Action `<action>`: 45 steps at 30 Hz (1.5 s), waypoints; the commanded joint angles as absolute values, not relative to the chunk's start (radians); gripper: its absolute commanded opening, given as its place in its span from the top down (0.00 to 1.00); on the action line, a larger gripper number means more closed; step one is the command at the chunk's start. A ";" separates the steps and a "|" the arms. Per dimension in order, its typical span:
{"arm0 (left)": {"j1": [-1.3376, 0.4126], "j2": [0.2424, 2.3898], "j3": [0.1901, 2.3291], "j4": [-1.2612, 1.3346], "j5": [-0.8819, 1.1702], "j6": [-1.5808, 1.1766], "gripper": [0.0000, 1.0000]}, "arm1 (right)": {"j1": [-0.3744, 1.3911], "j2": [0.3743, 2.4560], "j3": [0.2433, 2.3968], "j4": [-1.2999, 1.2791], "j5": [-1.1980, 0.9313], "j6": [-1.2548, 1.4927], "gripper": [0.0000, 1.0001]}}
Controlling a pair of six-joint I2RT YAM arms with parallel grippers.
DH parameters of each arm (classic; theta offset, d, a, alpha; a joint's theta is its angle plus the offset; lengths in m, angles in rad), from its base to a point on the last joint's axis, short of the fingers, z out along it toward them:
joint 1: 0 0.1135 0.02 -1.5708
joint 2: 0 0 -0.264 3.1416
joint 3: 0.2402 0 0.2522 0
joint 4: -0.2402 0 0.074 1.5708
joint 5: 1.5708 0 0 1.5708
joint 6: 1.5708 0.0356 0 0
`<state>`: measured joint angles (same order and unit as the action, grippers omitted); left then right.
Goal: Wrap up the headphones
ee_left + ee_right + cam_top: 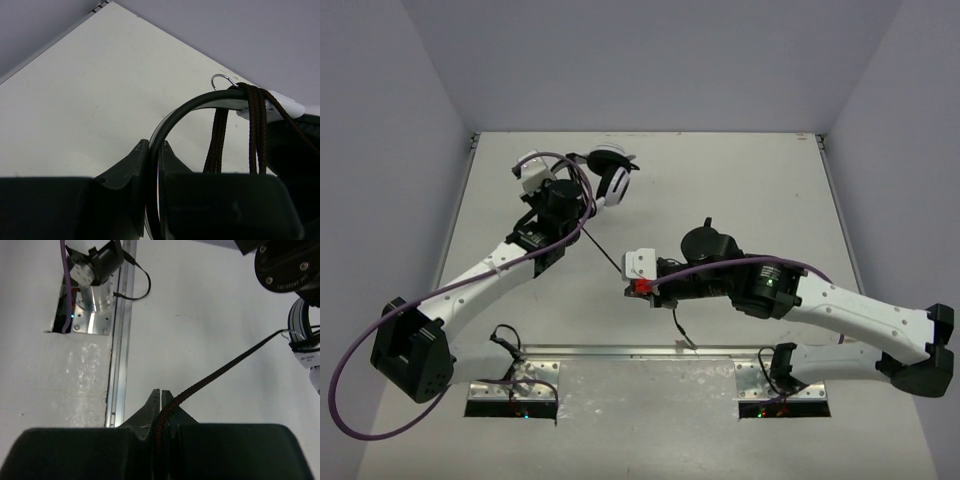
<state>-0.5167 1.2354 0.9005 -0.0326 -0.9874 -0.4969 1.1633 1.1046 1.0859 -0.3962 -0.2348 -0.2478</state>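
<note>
While the left arm's fingers point(132, 162) clamp tight on the black headband point(200, 100), holding the headphones point(613, 172) toward the far left of the table point(750, 180), the right arm's fingers point(146, 415) pinch shut on the thin black cable point(225, 365) nearer the middle. The cable runs taut between them, with several strands looped over the headband.

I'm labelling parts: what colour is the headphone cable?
The cable is dark brown-black and braided; it shows clearest in the right wrist view.
</note>
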 commanded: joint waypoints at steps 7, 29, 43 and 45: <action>-0.494 1.287 1.020 -0.139 -1.129 -0.704 1.00 | 1.192 1.120 1.122 -0.311 -0.353 -0.226 0.99; -0.374 1.195 1.013 0.030 -0.865 -0.592 1.00 | 1.195 0.963 0.811 -0.215 -0.285 -0.166 0.99; -0.567 1.006 0.539 0.544 -0.798 -0.309 1.00 | 1.193 1.146 1.331 -0.552 0.041 -0.451 0.98; -0.613 0.991 0.512 0.557 -0.802 -0.281 1.00 | 1.190 1.184 1.360 -0.564 0.093 -0.498 0.99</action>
<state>-0.5774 1.0473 0.5209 0.3477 -0.7635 -0.3237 1.1839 1.1526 1.2812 -0.5270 -0.0097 -0.3931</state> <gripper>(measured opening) 0.077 0.014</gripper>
